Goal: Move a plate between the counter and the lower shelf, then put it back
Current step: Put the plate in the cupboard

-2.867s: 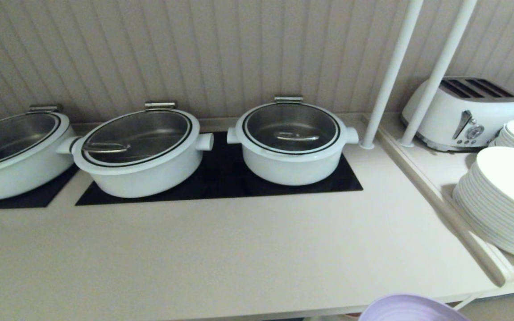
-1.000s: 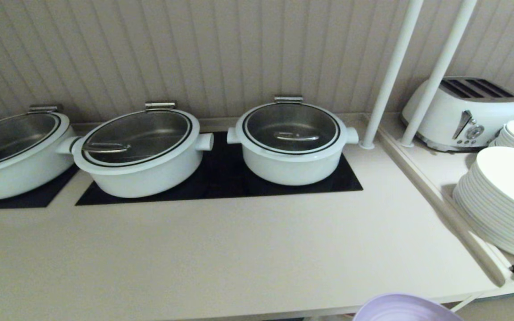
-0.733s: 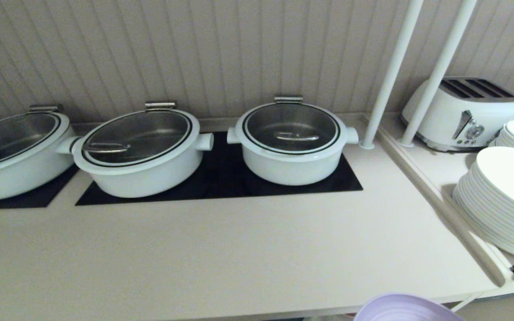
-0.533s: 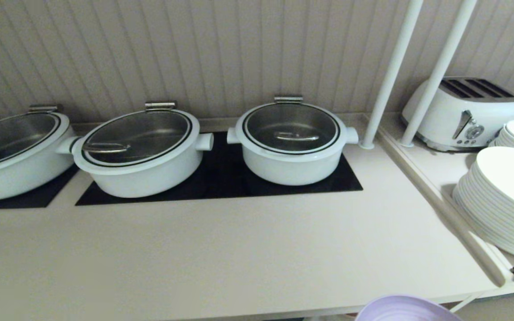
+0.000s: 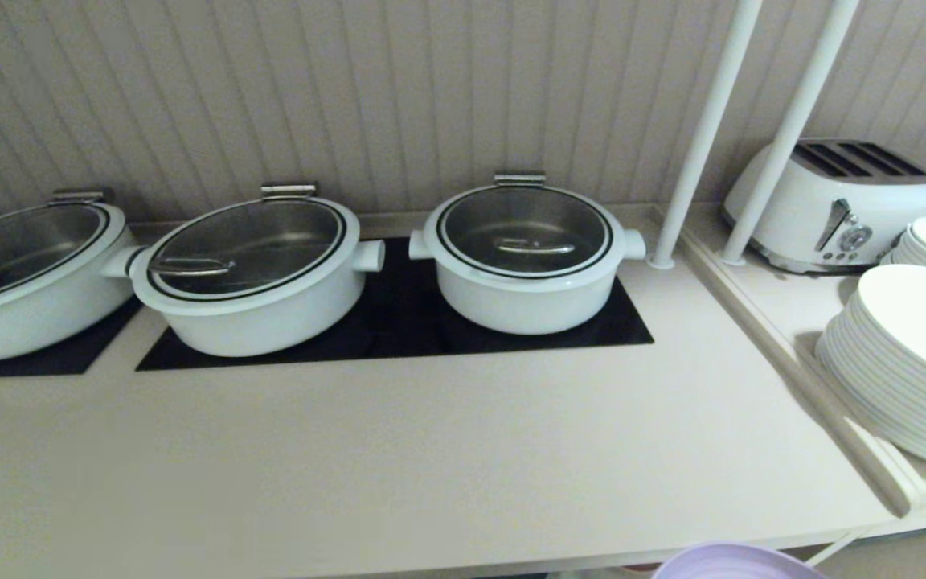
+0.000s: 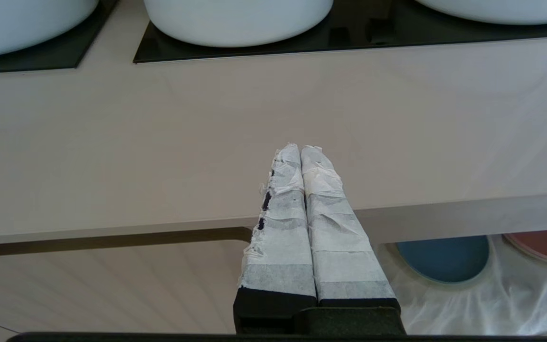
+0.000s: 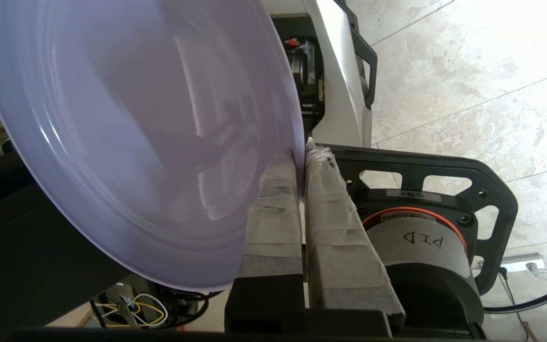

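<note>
The right tool (image 7: 302, 156) is pinching the rim of the plate (image 7: 131, 128), one taped finger on each face of the rim. In the head view only the far arc of the plate (image 5: 732, 559) shows, at the near right, just in front of and below the front edge of the table (image 5: 431, 466). The plate is therefore off the table and carried in the air, tilted toward its edge as the right wrist view shows.

Compared with a second ago, less of the plate's arc shows above the bottom of the head view. The plate has sunk slightly, while the pots (image 5: 523, 253), the toaster (image 5: 833, 201) and the stack of white plates (image 5: 905, 362) stand unchanged. This suggests the lowering toward the lower shelf is under way, not the return.

The left tool (image 6: 300, 152) is parked in front of the table edge with its fingers pressed together and nothing between them. Beneath the table edge, the left wrist view shows the lower shelf (image 6: 444, 299), draped in white cloth, with a blue plate (image 6: 442, 256) and a pink plate (image 6: 546, 244) lying on it.
</note>
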